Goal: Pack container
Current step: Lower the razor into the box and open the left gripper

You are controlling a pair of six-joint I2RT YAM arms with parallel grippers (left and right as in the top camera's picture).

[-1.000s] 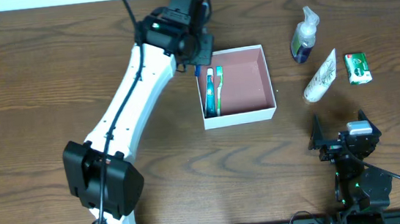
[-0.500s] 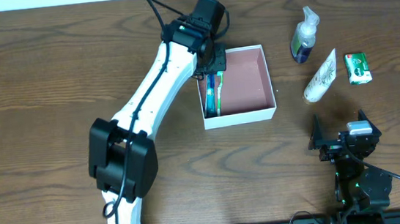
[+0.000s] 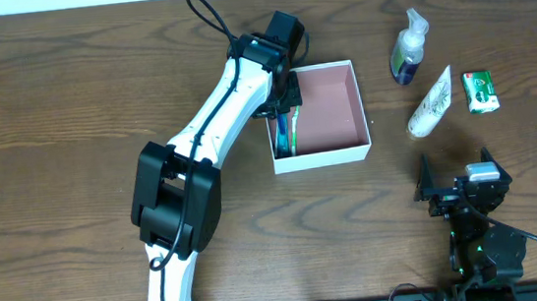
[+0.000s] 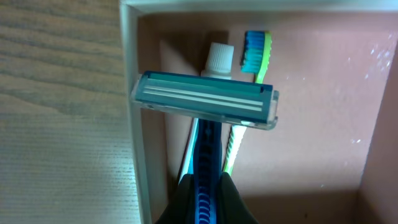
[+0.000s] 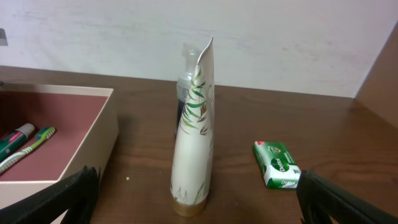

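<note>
The container (image 3: 328, 105) is a square white box with a pink inside, at the table's middle back. A green toothbrush (image 4: 255, 53) and a toothpaste tube (image 4: 216, 59) lie along its left wall (image 4: 134, 124). My left gripper (image 4: 205, 202) is shut on the handle of a blue razor (image 4: 205, 102) and holds it above the container's left side, over those two items. In the overhead view the left gripper (image 3: 283, 95) is at the container's left wall. My right gripper (image 3: 456, 167) is open and empty near the front right.
Right of the container stand a white leaf-print tube (image 3: 430, 102), a pump bottle (image 3: 407, 48) and a small green soap packet (image 3: 480, 91). In the right wrist view the tube (image 5: 194, 124) stands in front of the bottle, with the packet (image 5: 277, 163) to its right and the container wall (image 5: 93, 124) to its left.
My left arm has come down over the container's left side, carrying the razor. The right arm has not moved.
</note>
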